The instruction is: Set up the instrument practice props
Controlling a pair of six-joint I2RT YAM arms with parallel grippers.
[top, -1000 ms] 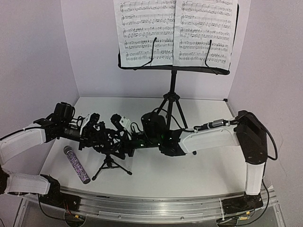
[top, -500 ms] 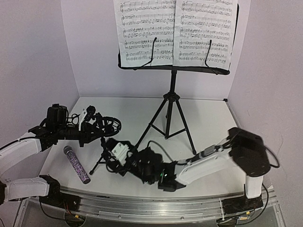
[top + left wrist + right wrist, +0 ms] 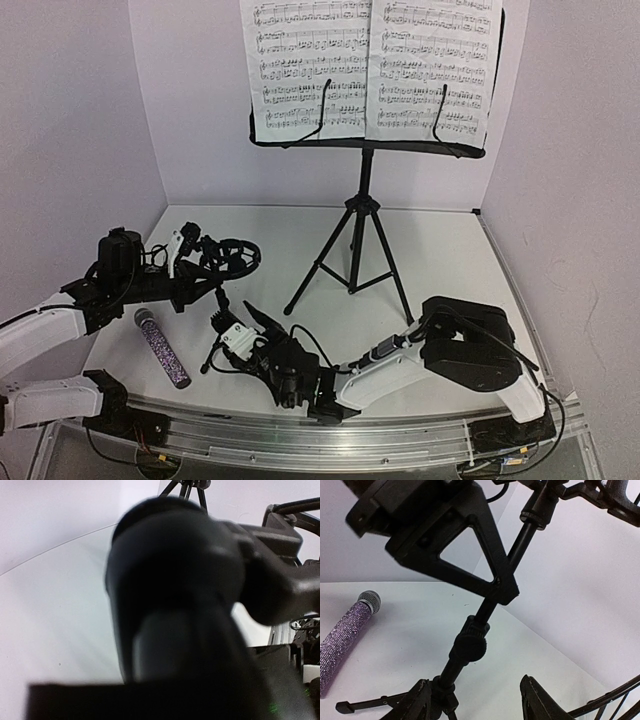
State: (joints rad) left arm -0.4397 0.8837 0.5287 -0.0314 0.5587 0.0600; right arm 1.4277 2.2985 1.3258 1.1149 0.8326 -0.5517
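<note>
The black music stand [image 3: 364, 200] stands at the back with white sheet-music pages [image 3: 370, 65] on its tray. The purple glitter microphone [image 3: 162, 347] lies on the table at the front left, and also shows in the right wrist view [image 3: 345, 640]. My left gripper [image 3: 205, 262] is shut on the upper pole of the small black mic stand [image 3: 218, 305]; its finger [image 3: 470, 555] clamps the pole. In the left wrist view the stand's top [image 3: 175, 580] fills the frame, blurred. My right gripper [image 3: 477, 702] is open around the stand's pole [image 3: 469, 645].
The music stand's tripod legs [image 3: 300, 295] spread over the table's middle, just right of the mic stand. White walls close the left, back and right. A metal rail [image 3: 320, 435] runs along the front edge, and the right arm [image 3: 460, 350] lies folded low at the front right.
My right arm has swung down and forward, and its open gripper now sits by the mic stand's pole. My left gripper has barely moved and still holds the stand's top.
</note>
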